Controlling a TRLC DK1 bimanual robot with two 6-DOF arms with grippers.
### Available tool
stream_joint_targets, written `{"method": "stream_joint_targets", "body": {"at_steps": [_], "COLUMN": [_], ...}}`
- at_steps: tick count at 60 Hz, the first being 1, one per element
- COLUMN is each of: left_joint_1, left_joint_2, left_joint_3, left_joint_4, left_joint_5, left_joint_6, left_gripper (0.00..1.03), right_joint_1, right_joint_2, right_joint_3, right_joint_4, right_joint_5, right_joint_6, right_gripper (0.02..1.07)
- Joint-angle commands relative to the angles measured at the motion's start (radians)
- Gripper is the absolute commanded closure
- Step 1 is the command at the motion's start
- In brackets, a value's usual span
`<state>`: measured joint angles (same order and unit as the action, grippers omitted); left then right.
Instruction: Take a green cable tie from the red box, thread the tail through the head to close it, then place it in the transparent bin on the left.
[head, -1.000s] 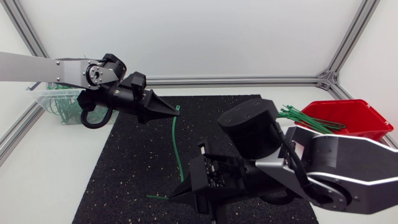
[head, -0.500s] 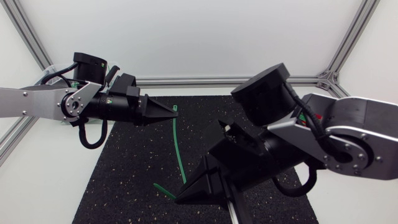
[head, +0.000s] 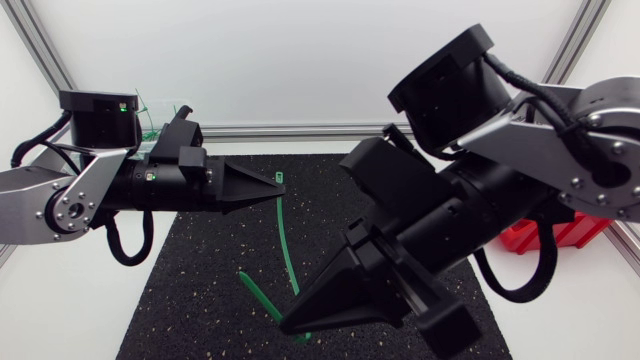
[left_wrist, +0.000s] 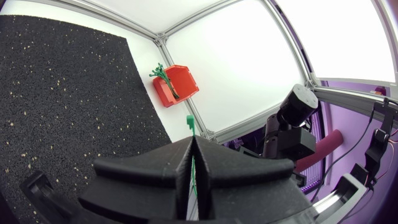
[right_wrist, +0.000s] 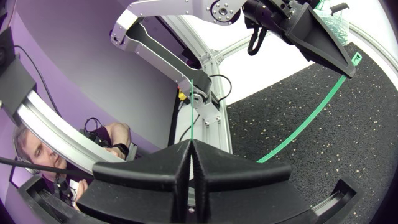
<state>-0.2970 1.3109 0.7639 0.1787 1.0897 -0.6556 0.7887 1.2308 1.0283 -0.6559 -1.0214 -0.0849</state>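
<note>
One green cable tie (head: 287, 245) hangs over the black mat (head: 200, 260) between my two grippers. My left gripper (head: 282, 183) is shut on its head end, and the small square head (left_wrist: 189, 121) pokes out past the fingertips. Lower down, my right gripper (head: 288, 324) is shut on the tail part, whose free end (head: 256, 292) sticks out sideways. In the right wrist view the strap (right_wrist: 305, 124) curves from my right gripper (right_wrist: 189, 146) up to the left gripper (right_wrist: 352, 70). The red box (left_wrist: 176, 84) holds more ties. The transparent bin (head: 160, 110) sits behind my left arm.
My bulky right arm crosses the mat's right half and hides most of the red box (head: 528, 238). An aluminium frame (head: 300, 129) borders the white table at the back and sides. The bin (right_wrist: 331, 15) holds several green ties.
Both arms have turned, the right one swinging up high. The tie's tail end has lifted off the mat. The left gripper's tip stays near the same spot.
</note>
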Motion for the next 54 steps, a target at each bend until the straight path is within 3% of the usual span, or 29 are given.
{"method": "stream_joint_targets", "body": {"at_steps": [1, 4, 8, 14, 21, 37, 54], "left_joint_1": [-0.002, -0.004, -0.008, -0.008, -0.019, -0.125, -0.14], "left_joint_2": [-0.048, -0.075, -0.093, -0.111, -0.144, -0.179, -0.266], "left_joint_3": [-0.034, -0.038, -0.041, -0.048, -0.055, -0.074, -0.095], "left_joint_4": [0.013, 0.013, 0.013, 0.015, 0.015, 0.018, 0.018], "left_joint_5": [-0.004, -0.008, -0.016, -0.017, -0.037, -0.137, -0.22], "left_joint_6": [-0.032, -0.035, -0.036, -0.036, -0.035, -0.012, 0.024], "left_gripper": [1.0, 1.0, 1.0, 1.0, 1.0, 1.0, 1.0], "right_joint_1": [-0.003, -0.005, -0.022, -0.054, -0.063, -0.063, -0.098], "right_joint_2": [0.024, 0.081, 0.134, 0.11, 0.128, 0.131, 0.15], "right_joint_3": [0.041, 0.064, 0.127, 0.131, 0.194, 0.227, 0.305], "right_joint_4": [-0.019, -0.082, -0.249, -0.182, -0.317, -0.329, -0.444], "right_joint_5": [-0.042, -0.08, -0.105, -0.128, -0.186, -0.227, -0.264], "right_joint_6": [0.102, 0.257, 0.191, 0.295, 0.266, 0.327, 0.359], "right_gripper": [1.02, 1.02, 1.02, 1.02, 1.02, 1.02, 1.02]}}
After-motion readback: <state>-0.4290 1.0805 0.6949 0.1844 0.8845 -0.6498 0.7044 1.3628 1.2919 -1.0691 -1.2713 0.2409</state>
